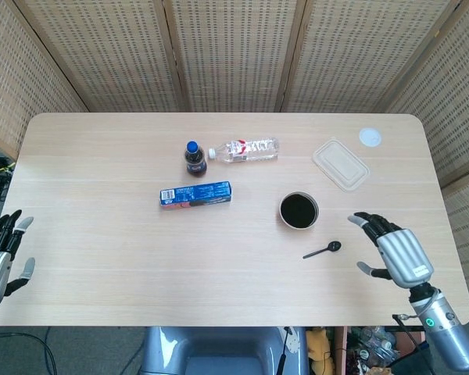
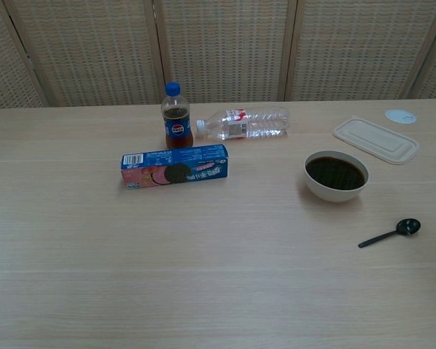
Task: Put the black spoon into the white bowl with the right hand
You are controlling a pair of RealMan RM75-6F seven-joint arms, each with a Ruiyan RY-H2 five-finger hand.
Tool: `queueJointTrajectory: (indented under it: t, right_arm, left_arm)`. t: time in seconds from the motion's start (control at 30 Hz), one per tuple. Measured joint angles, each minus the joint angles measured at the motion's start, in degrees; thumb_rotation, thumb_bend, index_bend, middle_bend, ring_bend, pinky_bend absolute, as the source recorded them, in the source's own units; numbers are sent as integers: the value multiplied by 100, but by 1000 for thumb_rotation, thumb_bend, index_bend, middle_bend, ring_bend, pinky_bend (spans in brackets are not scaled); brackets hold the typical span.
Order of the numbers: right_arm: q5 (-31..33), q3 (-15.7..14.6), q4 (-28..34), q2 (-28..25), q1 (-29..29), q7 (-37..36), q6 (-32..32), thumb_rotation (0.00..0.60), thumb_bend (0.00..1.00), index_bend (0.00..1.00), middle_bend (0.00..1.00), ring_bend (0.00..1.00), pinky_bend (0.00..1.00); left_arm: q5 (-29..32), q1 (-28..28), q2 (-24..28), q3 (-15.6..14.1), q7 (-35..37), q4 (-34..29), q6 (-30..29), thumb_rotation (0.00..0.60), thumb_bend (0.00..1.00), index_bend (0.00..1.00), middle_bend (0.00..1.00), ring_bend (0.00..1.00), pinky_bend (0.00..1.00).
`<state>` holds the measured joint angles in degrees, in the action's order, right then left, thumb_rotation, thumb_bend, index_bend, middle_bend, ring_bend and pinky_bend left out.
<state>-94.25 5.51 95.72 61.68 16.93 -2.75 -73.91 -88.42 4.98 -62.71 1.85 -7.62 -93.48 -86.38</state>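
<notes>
The table (image 1: 102, 156) carries the white bowl (image 1: 298, 211), dark inside, right of centre. The right hand (image 1: 395, 248) hovers near the right edge, fingers spread and empty, apparently staged for the pickup; the left hand (image 1: 1, 251) waits open at the left edge. The black spoon (image 1: 323, 250) lies flat between bowl and right hand, just nearer than the bowl.

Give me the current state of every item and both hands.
black spoon: flat on table, untouched
white bowl: upright, dark contents
cola bottle: upright, capped
water bottle: on its side
cookie box: closed
plastic lid: on table
right hand: open
left hand: open
</notes>
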Motion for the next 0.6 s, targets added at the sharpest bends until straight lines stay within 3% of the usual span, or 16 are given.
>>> queueJointTrajectory:
  t: [0.3,0.47,0.6]
  right_arm:
    - [-111,49,-21,-57,867,-109,1126,600,211,314,576,610,805]
    - [-80,40,-166,178,1237,-133,1570,600,211,370,702,753,950]
    - [18,15,-339,404,1465,-69,1937,600,222,402,788,851,1000]
  left_arm:
    - [92,131,148,156,-109,-74,60,600,460,75,0,0,0]
    - [115,237,212,232,-123,-105,136,600,461,75,0,0,0]
    - [184,311,237,280,-120,-93,226,600,461,75,0,0,0]
